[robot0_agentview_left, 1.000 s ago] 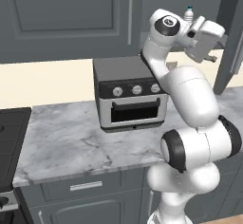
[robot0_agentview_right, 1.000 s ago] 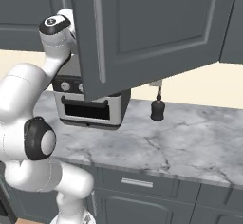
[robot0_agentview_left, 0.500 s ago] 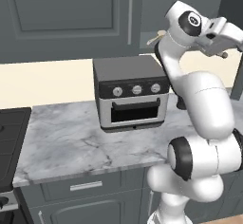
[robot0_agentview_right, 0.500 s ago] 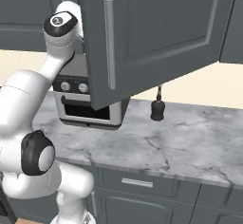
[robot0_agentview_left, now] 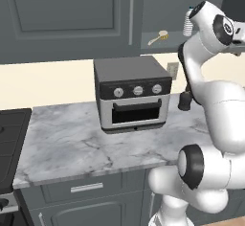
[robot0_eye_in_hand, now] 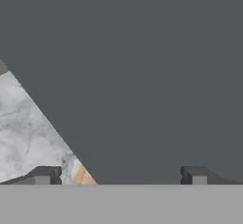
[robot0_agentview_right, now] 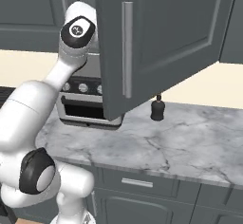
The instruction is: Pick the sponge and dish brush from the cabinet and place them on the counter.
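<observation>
We are holding our two-finger gripper [robot0_eye_in_hand: 121, 175] spread wide, gripping nothing, facing the dark grey panelled cabinet [robot0_eye_in_hand: 142, 66]; the cream-handled dish brush [robot0_agentview_left: 158, 37] is lying on its shelf.

light: even, soft | shadows: faint | glare: none | focus: slightly soft

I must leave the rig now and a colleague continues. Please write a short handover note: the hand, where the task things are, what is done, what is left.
Hand: open, holding nothing, close to a dark grey cabinet panel.
Dish brush: lies on the shelf inside the cabinet, whose door stands open.
Sponge: I cannot see it from here.
Counter: holds a toaster oven and a small dark bottle; neither task item is on it.
Done: cabinet opened.
Left: take out brush and sponge, put both on the counter.
</observation>
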